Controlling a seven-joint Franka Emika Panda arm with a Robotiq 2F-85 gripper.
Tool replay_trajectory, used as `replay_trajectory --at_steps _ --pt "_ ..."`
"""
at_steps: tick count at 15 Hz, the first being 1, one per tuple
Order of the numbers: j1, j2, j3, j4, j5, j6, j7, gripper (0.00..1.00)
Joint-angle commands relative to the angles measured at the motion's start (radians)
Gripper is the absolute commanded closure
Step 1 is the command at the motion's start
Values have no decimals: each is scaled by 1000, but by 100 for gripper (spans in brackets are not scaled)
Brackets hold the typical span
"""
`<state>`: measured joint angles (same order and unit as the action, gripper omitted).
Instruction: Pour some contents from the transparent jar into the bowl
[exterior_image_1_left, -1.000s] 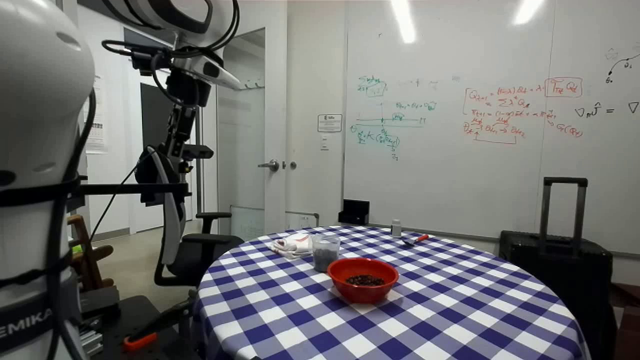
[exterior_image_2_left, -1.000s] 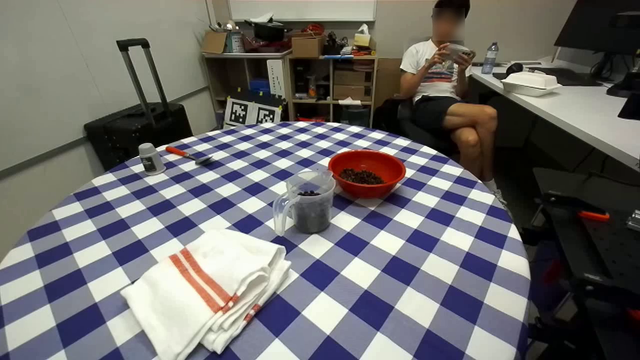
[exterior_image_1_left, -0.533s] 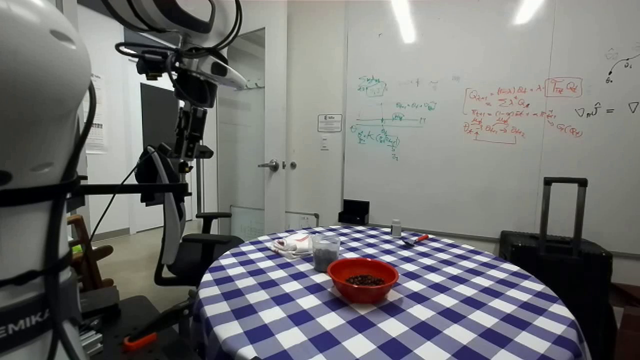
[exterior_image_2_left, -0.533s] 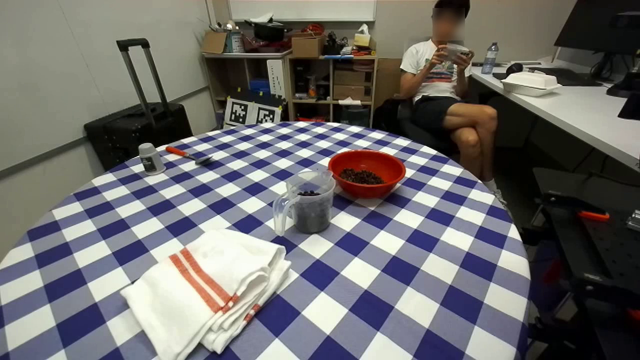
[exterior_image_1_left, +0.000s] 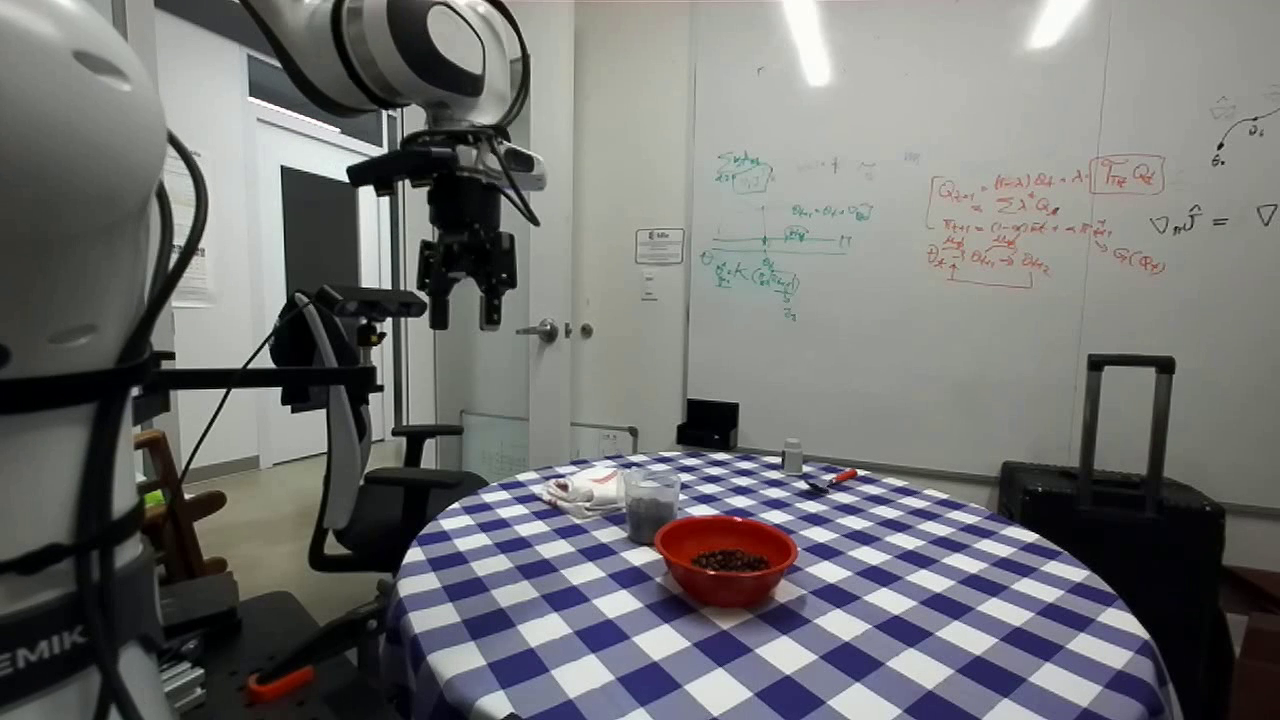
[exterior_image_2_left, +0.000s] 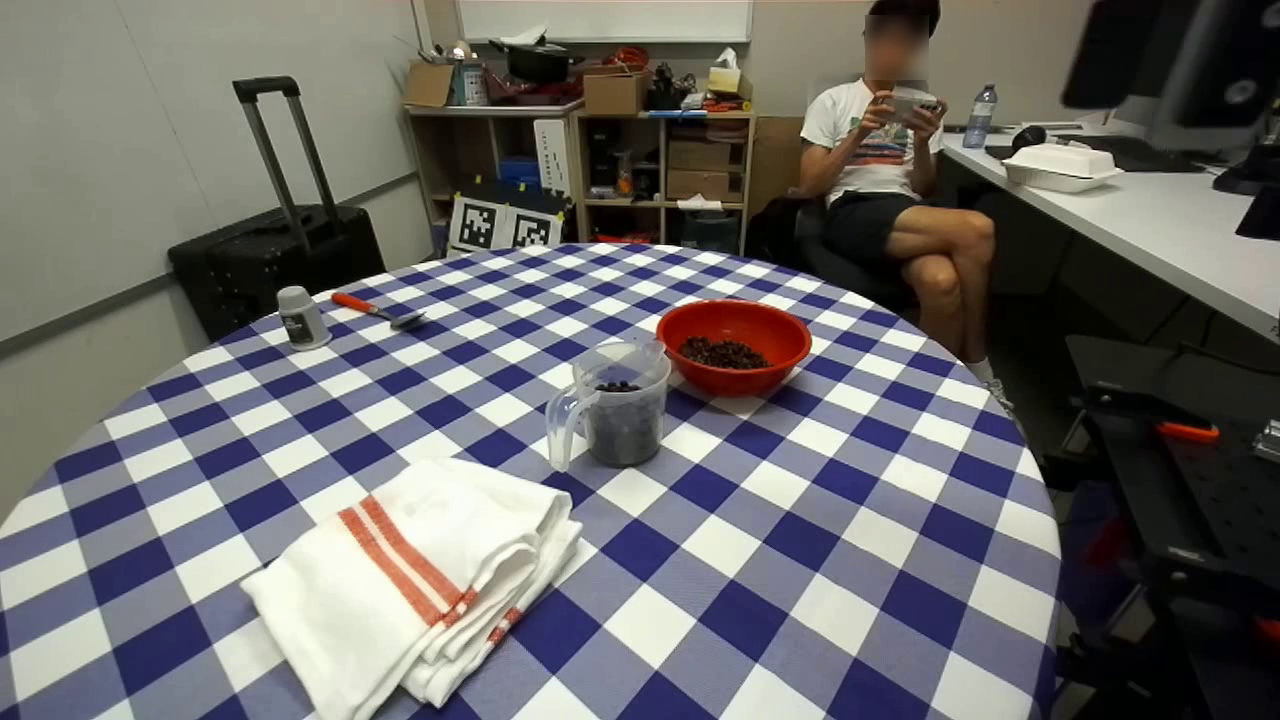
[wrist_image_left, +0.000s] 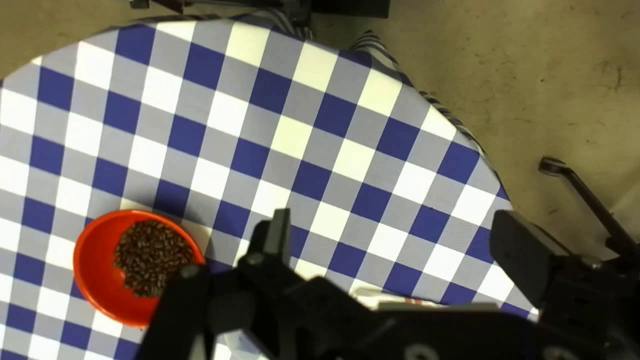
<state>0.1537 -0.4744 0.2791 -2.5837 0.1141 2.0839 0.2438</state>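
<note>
The black gripper (exterior_image_1_left: 464, 321) is hanging with jaws spread; this is looking like the approach step, the next move calling for gripping the translucent handled plastic jar (exterior_image_2_left: 625, 412), which is standing upright just beside the round red bowl (exterior_image_2_left: 737, 383). The table (exterior_image_2_left: 800, 562) is carrying one of each: jar, bowl, folded white towel (exterior_image_2_left: 430, 525), red-handled metal spoon (exterior_image_2_left: 368, 308), small grey bottle (exterior_image_2_left: 303, 320).

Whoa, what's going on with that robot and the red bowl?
The robot holds nothing; its open hand hangs in the air. A see-through jar of dark bits stands on the table beside the red bowl, which has brown beans in it. The job is pouring from jar to bowl; nothing's pouring now.
</note>
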Motion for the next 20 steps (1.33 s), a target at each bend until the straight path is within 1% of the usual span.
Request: replay_trajectory --at_steps 1,5,9,10,12,14,15,17,20 --pt "4 138 -28 114 -99 29 -132 0" --pt "14 247 -62 213 -166 28 -298 0" --pt "21 364 -92 336 -182 -16 -507 0" --pt "22 391 -97 367 -178 -26 -562 0" --pt "24 425 -110 417 -133 -31 -695 0" --pt "20 423 -122 417 -53 -10 -835 0" --pt "16 405 -109 381 -111 7 -719 0" --pt "14 415 -117 396 -75 6 -792 0" --pt "15 416 -118 399 -70 6 -810 0"
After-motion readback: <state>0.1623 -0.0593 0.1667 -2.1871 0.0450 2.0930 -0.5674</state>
